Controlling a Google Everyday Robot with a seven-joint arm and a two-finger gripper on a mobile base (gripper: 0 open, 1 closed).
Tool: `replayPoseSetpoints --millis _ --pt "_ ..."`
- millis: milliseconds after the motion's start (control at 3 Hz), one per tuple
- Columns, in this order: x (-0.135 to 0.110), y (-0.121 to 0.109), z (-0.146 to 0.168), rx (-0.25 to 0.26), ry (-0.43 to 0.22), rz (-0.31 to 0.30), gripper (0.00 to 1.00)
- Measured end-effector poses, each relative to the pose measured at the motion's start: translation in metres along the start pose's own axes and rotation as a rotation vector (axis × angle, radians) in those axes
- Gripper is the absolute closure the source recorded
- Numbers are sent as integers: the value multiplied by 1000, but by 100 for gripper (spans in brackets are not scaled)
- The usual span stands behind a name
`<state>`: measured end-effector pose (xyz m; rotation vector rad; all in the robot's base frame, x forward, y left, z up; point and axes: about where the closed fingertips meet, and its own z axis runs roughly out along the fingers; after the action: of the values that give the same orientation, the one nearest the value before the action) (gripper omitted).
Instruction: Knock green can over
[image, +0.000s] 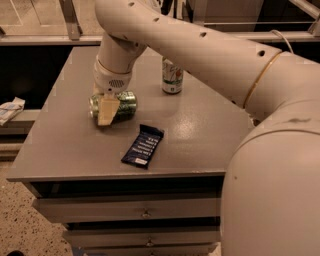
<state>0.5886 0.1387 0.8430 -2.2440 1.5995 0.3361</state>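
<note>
1. My pincer (107, 106) is on the left side of the counter (200, 130), opening around the green can (126, 104).
2. The can lies on its side there.
3. I think only finishing letting go is left.

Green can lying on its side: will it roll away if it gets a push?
Probably yes: the green can lies sideways on the flat table, so its round body should roll easily. It looks thin and light, likely easy to dent. The pincer around it is opening to let it go.

Tool (109, 109) releases green can (128, 104); white can (172, 77), packet (143, 146) stand right.
</note>
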Motion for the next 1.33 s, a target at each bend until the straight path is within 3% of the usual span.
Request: replayPoseSetpoints --millis 333,667,1333 --pt "-2 2 7 -20 10 -10 11" --pt "-2 2 6 -35 24 -19 0" --pt "8 3 -10 -53 68 -29 0"
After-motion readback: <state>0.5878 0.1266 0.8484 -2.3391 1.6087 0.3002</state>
